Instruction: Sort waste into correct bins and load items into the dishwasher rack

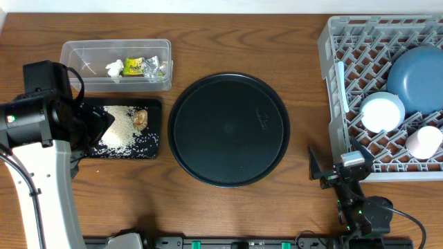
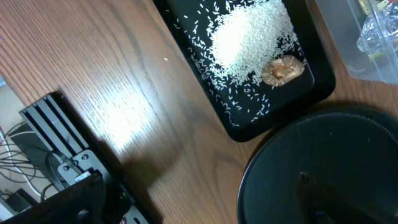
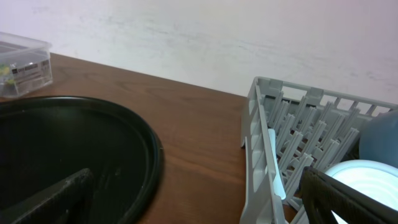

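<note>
Left of the large round black tray (image 1: 228,129), loose white rice (image 1: 121,128) and crumpled foil wrappers (image 1: 143,67) lie binned separately; left gripper (image 2: 199,196) and right gripper (image 3: 200,198) gape empty.

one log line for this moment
left gripper open, empty | right gripper open, empty | rice, food lump in black tray | wrappers, tissue in clear tub | blue plate, white bowl, pink cup in rack
</note>
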`<state>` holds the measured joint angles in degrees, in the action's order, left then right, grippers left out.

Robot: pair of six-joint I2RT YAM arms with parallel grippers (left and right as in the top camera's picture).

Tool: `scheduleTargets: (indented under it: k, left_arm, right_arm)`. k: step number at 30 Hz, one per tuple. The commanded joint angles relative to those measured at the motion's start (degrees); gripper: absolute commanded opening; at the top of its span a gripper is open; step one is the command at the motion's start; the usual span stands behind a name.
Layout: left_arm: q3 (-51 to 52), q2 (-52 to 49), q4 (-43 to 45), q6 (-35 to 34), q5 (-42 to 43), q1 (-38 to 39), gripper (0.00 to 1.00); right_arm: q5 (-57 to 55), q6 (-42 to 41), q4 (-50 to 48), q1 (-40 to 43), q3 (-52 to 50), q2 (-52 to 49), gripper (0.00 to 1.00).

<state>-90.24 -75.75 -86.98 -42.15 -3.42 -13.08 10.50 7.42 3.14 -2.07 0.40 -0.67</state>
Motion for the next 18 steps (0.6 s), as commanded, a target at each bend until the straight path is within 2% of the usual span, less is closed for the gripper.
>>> scheduleTargets:
  k: [1,8,18]
  left_arm:
    - [-0.1,0.0,-0.2,-0.3,-0.9,-0.2,0.98]
    - [-0.1,0.0,-0.2,-0.3,-0.9,-0.2,0.98]
    - [-0.1,0.0,-0.2,-0.3,-0.9,-0.2,0.98]
  right_arm:
    - [0.3,0.8,0.2,0.3,-0.1,0.4,0.99]
    - [-8.2,0.7,1.0,0.3,-0.1,0.4,0.99]
    - [-10.6,-0.1,1.4,0.3,-0.1,0.4,0.99]
